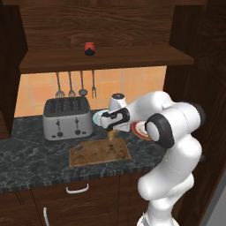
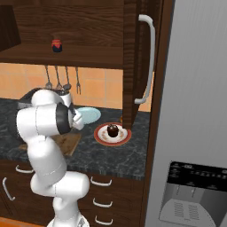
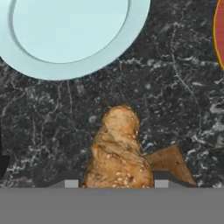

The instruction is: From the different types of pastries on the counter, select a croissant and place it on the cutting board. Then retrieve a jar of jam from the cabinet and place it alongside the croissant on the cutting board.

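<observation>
Kitchen: stone counter [image 1: 26,154], toaster [image 1: 67,118], hanging utensils [image 1: 70,84], fridge [image 2: 195,133].

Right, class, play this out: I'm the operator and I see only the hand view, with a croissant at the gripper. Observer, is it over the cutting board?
Observer: In the left base view the croissant hangs in the shut gripper at the cutting board's far edge, not yet set down.
Operator: And the jam?
Observer: The jar of jam stands on the cabinet shelf, above the toaster.
</observation>
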{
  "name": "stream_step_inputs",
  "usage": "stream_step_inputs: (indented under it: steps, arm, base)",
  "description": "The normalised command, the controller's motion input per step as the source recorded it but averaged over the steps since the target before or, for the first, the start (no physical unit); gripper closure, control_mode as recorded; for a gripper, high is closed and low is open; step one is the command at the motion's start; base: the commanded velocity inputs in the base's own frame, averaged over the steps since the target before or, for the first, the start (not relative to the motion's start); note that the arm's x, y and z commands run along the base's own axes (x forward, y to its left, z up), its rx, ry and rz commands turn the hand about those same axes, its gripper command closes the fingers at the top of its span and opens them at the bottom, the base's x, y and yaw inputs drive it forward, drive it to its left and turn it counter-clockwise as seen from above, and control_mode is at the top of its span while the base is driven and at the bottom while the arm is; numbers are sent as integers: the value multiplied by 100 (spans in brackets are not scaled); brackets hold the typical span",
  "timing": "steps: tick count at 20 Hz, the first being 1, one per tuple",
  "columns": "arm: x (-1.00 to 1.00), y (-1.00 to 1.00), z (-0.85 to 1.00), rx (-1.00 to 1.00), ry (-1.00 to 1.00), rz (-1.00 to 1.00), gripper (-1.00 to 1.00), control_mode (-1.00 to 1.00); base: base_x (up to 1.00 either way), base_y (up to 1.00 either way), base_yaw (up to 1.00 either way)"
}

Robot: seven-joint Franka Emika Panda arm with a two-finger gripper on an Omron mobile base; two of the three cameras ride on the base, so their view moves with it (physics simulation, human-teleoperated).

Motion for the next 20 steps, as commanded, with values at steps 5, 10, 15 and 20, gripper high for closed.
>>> stream_step_inputs:
  steps: [5, 10, 15, 20]
  arm:
    - [-63, 0, 0, 0, -9, -3, 100, -100]
    - [-6, 0, -4, 0, -1, -2, 100, -100]
    - [-3, 1, -16, 0, 0, -2, 100, -100]
    - [0, 14, -17, 0, 0, 0, -100, -100]
  base:
    - [0, 0, 0]
    - [0, 0, 0]
    - [0, 0, 0]
    - [0, 0, 0]
